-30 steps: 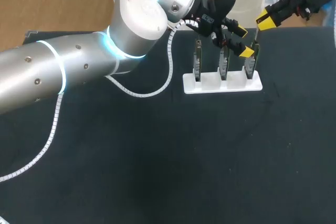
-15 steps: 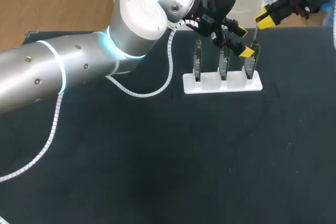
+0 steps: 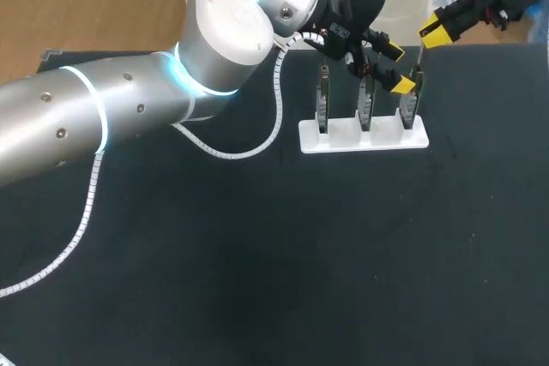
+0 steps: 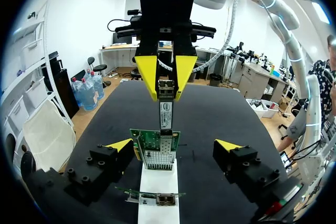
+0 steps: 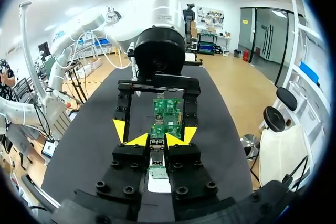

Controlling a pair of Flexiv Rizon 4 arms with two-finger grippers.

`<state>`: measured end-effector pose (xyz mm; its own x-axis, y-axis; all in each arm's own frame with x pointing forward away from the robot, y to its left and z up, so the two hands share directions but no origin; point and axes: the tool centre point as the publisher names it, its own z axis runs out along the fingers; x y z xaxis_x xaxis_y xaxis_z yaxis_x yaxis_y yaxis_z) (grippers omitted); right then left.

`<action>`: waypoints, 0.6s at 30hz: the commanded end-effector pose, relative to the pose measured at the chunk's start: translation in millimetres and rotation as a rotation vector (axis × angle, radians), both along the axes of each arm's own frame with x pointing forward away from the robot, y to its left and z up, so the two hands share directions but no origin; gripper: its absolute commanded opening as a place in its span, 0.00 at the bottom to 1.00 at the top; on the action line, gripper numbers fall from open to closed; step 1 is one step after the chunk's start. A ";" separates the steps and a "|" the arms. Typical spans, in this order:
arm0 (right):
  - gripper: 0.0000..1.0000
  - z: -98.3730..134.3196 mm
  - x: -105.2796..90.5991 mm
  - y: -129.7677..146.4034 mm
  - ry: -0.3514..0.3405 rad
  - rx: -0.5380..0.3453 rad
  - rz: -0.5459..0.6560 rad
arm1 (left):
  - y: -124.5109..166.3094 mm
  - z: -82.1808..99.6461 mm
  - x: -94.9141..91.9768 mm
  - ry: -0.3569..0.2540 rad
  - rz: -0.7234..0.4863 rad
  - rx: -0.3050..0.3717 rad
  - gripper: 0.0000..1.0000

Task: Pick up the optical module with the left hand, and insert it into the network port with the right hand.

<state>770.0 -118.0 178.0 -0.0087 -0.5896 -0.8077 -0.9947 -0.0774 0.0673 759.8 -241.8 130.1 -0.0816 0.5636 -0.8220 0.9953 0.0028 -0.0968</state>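
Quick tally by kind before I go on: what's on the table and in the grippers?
Circuit boards, standing in the rack: 3
White rack: 1
Optical module, held in the right gripper: 1
Total: 5

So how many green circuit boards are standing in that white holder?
3, in a row in the white holder: left board, middle board partly hidden by the left gripper, right board.
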 end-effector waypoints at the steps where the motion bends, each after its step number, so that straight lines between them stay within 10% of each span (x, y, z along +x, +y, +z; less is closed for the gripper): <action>1: 0.00 -2.5 0.8 -0.6 0.006 -0.006 -0.003 | -1.2 1.2 1.6 0.004 -0.001 0.008 1.00; 18: 0.00 -3.3 -1.3 1.4 0.009 0.000 -0.006 | -1.2 1.2 1.6 0.004 -0.001 0.008 1.00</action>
